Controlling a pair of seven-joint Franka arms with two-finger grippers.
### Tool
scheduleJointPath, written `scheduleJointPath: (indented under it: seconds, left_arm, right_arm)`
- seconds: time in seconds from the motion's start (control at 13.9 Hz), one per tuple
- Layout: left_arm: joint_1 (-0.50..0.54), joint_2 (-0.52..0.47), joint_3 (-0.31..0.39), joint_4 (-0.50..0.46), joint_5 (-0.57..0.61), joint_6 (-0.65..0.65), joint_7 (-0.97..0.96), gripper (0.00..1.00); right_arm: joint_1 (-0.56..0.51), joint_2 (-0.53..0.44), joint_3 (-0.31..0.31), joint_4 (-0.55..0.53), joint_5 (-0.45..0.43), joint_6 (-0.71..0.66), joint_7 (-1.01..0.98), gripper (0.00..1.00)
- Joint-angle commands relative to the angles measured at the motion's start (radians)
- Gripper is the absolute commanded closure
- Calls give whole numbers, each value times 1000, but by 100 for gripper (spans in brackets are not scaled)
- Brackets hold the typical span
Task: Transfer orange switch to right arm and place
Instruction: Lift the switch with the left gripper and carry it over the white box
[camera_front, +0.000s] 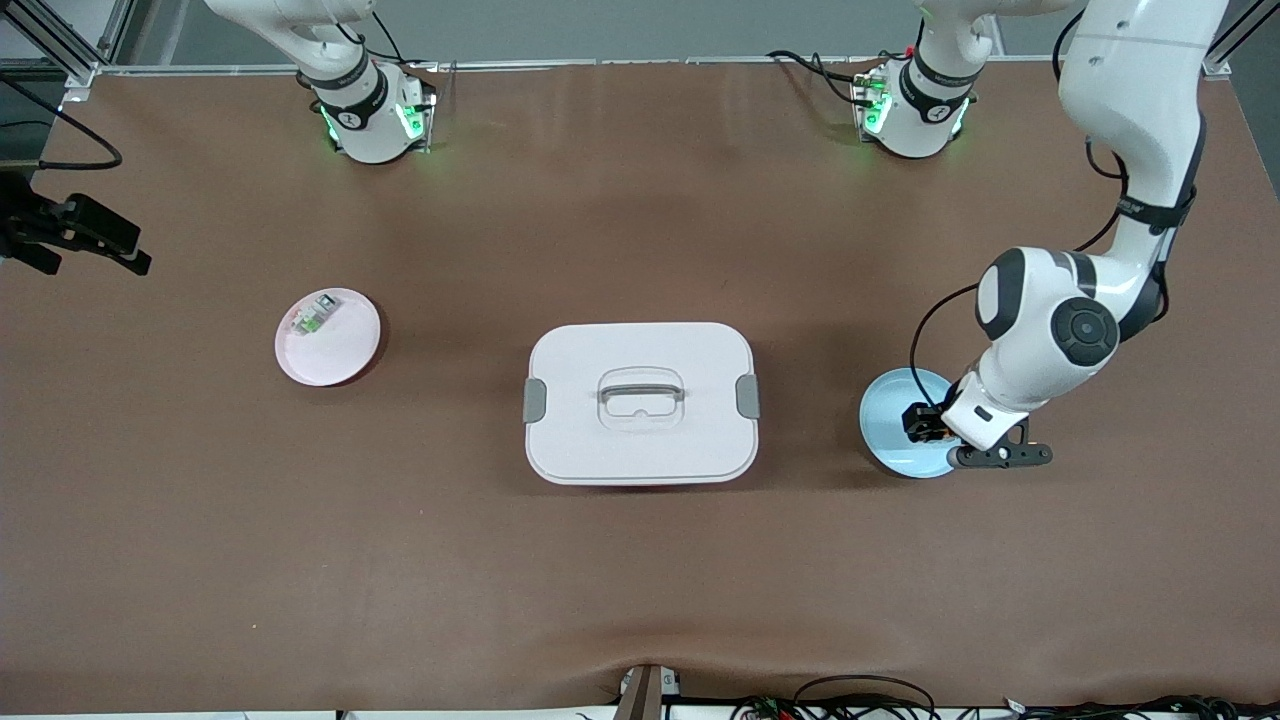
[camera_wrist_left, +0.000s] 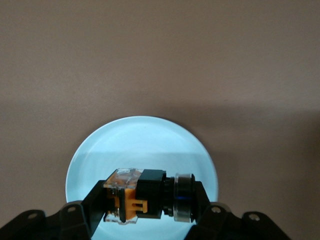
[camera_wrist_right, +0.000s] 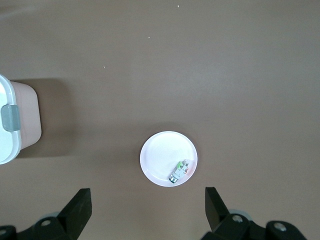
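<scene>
The orange switch (camera_wrist_left: 131, 204) is a small black part with an orange and clear end and a silver ring. It lies sideways between the fingers of my left gripper (camera_wrist_left: 149, 199), which is shut on it. The gripper (camera_front: 925, 424) is low over the light blue plate (camera_front: 890, 440) at the left arm's end of the table. I cannot tell whether the switch touches the plate (camera_wrist_left: 140, 145). My right gripper (camera_wrist_right: 147, 200) is open and empty, high over the table beside the pink plate (camera_wrist_right: 162, 152). It is at the left edge of the front view.
The pink plate (camera_front: 340, 350) at the right arm's end holds a small clear-and-green part (camera_front: 312, 314). A white lidded box (camera_front: 640, 440) with grey latches stands in the middle of the table. My right gripper (camera_front: 75, 232) juts in at the right arm's end.
</scene>
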Motion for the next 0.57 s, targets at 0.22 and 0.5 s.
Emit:
scheduleJointPath:
  seconds: [0.22,0.5]
  left_arm:
    - [-8,-17,-93,236,-11,-269,-261,100]
    - [-10,-12,-223,302,-13,-298,-576,100]
  right_arm:
    - [-4,-15,0,-2,10,-9,-1,0]
    - [-5,-13,-1,13,13,-11,-7,0]
